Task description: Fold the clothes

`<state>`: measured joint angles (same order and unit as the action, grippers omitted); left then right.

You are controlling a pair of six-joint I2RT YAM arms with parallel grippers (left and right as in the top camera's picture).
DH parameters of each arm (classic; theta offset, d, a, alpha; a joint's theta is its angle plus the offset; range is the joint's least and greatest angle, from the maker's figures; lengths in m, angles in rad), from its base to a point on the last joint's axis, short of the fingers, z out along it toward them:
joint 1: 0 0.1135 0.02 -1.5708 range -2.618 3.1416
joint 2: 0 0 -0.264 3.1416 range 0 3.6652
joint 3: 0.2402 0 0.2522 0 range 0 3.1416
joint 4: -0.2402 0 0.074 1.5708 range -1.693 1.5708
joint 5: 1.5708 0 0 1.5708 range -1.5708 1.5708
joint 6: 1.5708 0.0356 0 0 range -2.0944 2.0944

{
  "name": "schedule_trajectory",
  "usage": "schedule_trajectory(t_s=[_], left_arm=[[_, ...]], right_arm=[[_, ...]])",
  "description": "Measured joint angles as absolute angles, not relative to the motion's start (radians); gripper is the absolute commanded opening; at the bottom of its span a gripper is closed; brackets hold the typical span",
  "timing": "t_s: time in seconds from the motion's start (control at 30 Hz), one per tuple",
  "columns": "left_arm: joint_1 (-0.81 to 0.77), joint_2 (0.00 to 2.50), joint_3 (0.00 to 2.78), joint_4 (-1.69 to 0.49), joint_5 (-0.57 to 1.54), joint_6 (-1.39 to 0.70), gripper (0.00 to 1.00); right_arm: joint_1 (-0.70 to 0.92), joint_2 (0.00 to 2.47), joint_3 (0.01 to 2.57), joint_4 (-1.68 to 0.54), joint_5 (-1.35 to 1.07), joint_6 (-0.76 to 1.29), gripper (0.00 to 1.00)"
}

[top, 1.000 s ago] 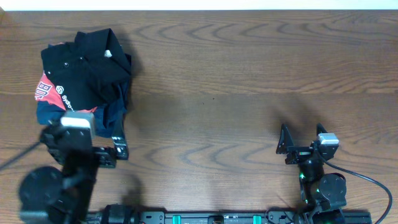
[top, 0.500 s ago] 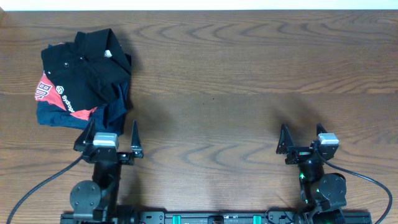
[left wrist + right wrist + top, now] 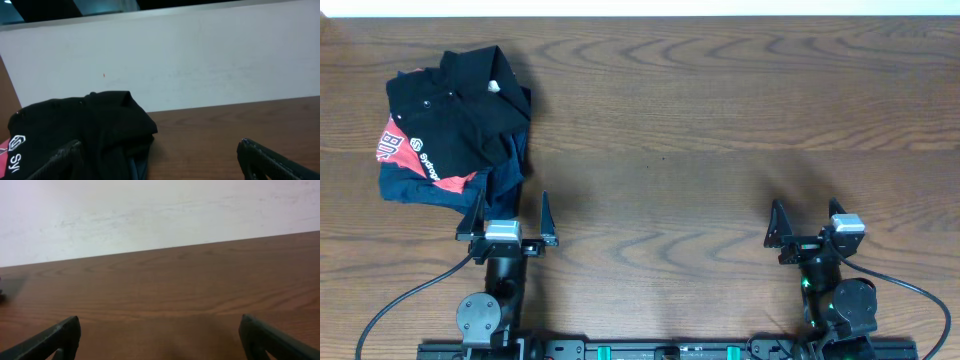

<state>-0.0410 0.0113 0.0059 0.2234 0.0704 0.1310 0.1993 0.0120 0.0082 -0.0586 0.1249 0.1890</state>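
Observation:
The black shirt (image 3: pixel 460 110) lies folded on top of a pile at the far left of the table, with its collar, white neck tag and small white chest logo showing. It also shows in the left wrist view (image 3: pixel 80 130) just ahead of the fingers. My left gripper (image 3: pixel 510 212) is open and empty, raised near the front edge, just in front of the pile. My right gripper (image 3: pixel 805 222) is open and empty at the front right, over bare wood (image 3: pixel 160 305).
A red shirt with white lettering (image 3: pixel 392 140) and a navy blue garment (image 3: pixel 415 188) lie under the black shirt in the same pile. The wooden table (image 3: pixel 720 120) ends at a white wall at the back.
My left arm has drawn back from the pile and swung down to the front edge, ending a little further right, gripper open. The pile and the right arm have not moved.

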Motion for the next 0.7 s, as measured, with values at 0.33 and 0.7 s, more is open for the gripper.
schedule_trajectory(t_s=[0.33, 0.7], left_arm=[[-0.041, 0.011, 0.006, 0.001, 0.070, 0.131, 0.98], [-0.041, 0.012, 0.012, -0.019, 0.060, 0.131, 0.98]], right_arm=[[0.199, 0.012, 0.008, -0.059, 0.125, 0.189, 0.99], [0.199, 0.012, 0.008, -0.058, 0.125, 0.189, 0.99]])
